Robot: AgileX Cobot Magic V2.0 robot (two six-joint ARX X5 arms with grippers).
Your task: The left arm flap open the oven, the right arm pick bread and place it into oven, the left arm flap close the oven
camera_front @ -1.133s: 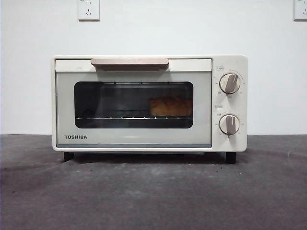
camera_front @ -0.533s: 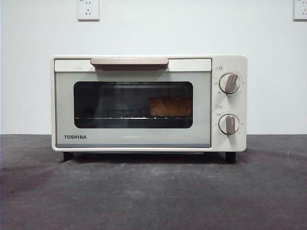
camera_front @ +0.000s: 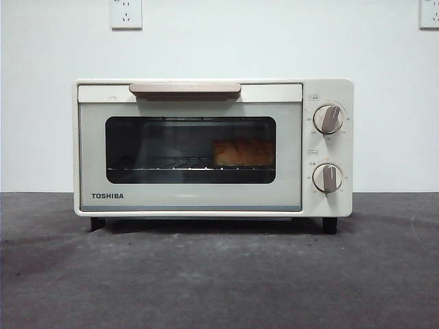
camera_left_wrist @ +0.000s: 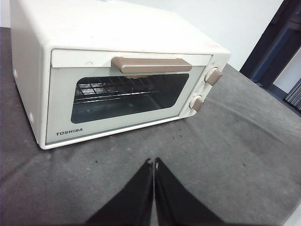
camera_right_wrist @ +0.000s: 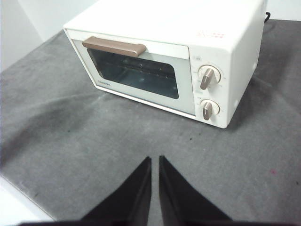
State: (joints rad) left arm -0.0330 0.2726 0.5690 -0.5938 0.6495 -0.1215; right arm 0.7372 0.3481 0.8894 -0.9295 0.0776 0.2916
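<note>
The cream-white TOSHIBA oven [camera_front: 212, 147] stands mid-table with its glass door closed and the beige handle [camera_front: 185, 89] up at the top. Behind the window the golden-brown bread [camera_front: 243, 152] rests on the right side of the wire rack [camera_front: 161, 166]. My left gripper [camera_left_wrist: 154, 162] hovers shut over the grey mat, in front of the oven [camera_left_wrist: 117, 75] and away from it. Well back from the oven [camera_right_wrist: 164, 56], my right gripper [camera_right_wrist: 155, 160] is shut and holds nothing. Neither arm shows in the front view.
A dark grey mat [camera_front: 219, 274] covers the table in front of the oven. Two beige knobs [camera_front: 329, 118] sit on the oven's right panel. A white wall with two sockets [camera_front: 126, 14] stands behind. The mat's edge [camera_right_wrist: 19, 197] lies near the right gripper.
</note>
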